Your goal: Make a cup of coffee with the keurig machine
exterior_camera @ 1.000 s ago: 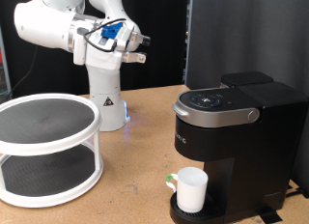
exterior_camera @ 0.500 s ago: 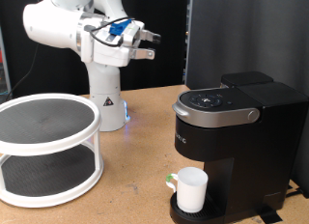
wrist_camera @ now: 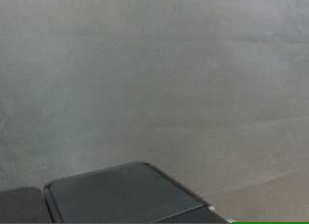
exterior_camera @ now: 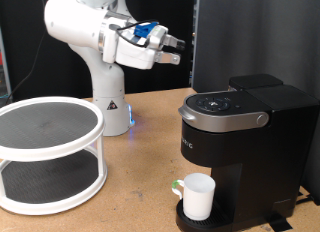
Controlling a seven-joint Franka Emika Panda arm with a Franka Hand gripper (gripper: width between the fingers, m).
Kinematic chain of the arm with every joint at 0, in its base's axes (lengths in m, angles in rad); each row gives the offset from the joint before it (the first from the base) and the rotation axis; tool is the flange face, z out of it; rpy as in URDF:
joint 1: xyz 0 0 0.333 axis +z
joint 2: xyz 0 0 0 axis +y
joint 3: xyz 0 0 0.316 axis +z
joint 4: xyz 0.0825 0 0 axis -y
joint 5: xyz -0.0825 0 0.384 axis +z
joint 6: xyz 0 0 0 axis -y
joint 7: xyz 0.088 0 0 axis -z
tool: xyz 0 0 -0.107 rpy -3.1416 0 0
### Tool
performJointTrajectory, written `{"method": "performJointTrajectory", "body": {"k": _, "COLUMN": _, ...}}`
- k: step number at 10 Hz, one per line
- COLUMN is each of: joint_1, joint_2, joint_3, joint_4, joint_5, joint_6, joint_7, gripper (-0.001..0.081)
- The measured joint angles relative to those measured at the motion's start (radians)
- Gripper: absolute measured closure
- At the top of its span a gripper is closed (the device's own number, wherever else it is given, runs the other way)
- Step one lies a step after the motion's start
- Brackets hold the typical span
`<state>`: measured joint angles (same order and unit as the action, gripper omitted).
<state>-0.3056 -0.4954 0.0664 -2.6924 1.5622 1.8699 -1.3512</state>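
The keurig machine [exterior_camera: 245, 142], black and boxy with a silver-grey lid handle, stands at the exterior view's right with its lid down. The white cup [exterior_camera: 198, 195] sits on its round drip base under the brew head, with something green beside it. My gripper [exterior_camera: 171, 50] is high in the air, to the upper left of the machine, fingers pointing towards the exterior view's right, with nothing between them. The wrist view shows only a blurred grey wall and the machine's dark top [wrist_camera: 116, 193]; the fingers do not show there.
A white two-tier round rack [exterior_camera: 48, 152] with dark mesh shelves stands at the exterior view's left. The robot's white base [exterior_camera: 108, 102] is behind it. A dark panel stands behind the machine. The wooden table [exterior_camera: 145, 182] lies between rack and machine.
The arm has swung towards the exterior view's right, carrying the gripper closer to the machine at about the same height. The cup and machine have not moved.
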Motion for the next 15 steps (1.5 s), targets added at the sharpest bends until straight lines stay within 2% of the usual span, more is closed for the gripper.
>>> {"method": "performJointTrajectory", "body": {"k": 1, "joint_1": 0.001, "joint_2": 0.0, "joint_3": 0.031, "joint_4": 0.013, "joint_5": -0.021, "joint_6": 0.032, "joint_7": -0.001, "gripper": 0.0003}}
{"method": "performJointTrajectory", "body": {"k": 2, "joint_1": 0.001, "joint_2": 0.0, "joint_3": 0.065, "joint_4": 0.033, "joint_5": -0.088, "joint_6": 0.062, "joint_7": 0.002, "gripper": 0.0003}}
{"method": "performJointTrajectory", "body": {"k": 4, "joint_1": 0.0, "joint_2": 0.007, "joint_3": 0.119, "joint_4": 0.085, "joint_5": -0.281, "joint_6": 0.071, "joint_7": 0.072, "gripper": 0.0003}}
{"method": "performJointTrajectory", "body": {"k": 5, "joint_1": -0.006, "joint_2": 0.03, "joint_3": 0.133, "joint_4": 0.106, "joint_5": -0.328, "joint_6": 0.072, "joint_7": 0.095, "gripper": 0.0003}}
{"method": "performJointTrajectory", "body": {"k": 6, "joint_1": -0.006, "joint_2": 0.03, "joint_3": 0.132, "joint_4": 0.104, "joint_5": -0.316, "joint_6": 0.072, "joint_7": 0.087, "gripper": 0.0003}}
{"method": "performJointTrajectory", "body": {"k": 7, "joint_1": -0.006, "joint_2": 0.028, "joint_3": 0.14, "joint_4": 0.104, "joint_5": -0.367, "joint_6": 0.093, "joint_7": 0.048, "gripper": 0.0003}}
{"method": "performJointTrajectory", "body": {"k": 10, "joint_1": -0.005, "joint_2": 0.015, "joint_3": 0.228, "joint_4": 0.128, "joint_5": -0.589, "joint_6": 0.195, "joint_7": 0.008, "gripper": 0.0003}}
{"method": "performJointTrajectory", "body": {"k": 12, "joint_1": -0.006, "joint_2": 0.016, "joint_3": 0.27, "joint_4": 0.173, "joint_5": -0.736, "joint_6": 0.179, "joint_7": 0.022, "gripper": 0.0003}}
{"method": "performJointTrajectory", "body": {"k": 14, "joint_1": -0.006, "joint_2": 0.022, "joint_3": 0.278, "joint_4": 0.204, "joint_5": -0.745, "joint_6": 0.16, "joint_7": 0.102, "gripper": 0.0003}}
{"method": "performJointTrajectory", "body": {"k": 15, "joint_1": -0.006, "joint_2": 0.023, "joint_3": 0.278, "joint_4": 0.202, "joint_5": -0.745, "joint_6": 0.16, "joint_7": 0.094, "gripper": 0.0003}}
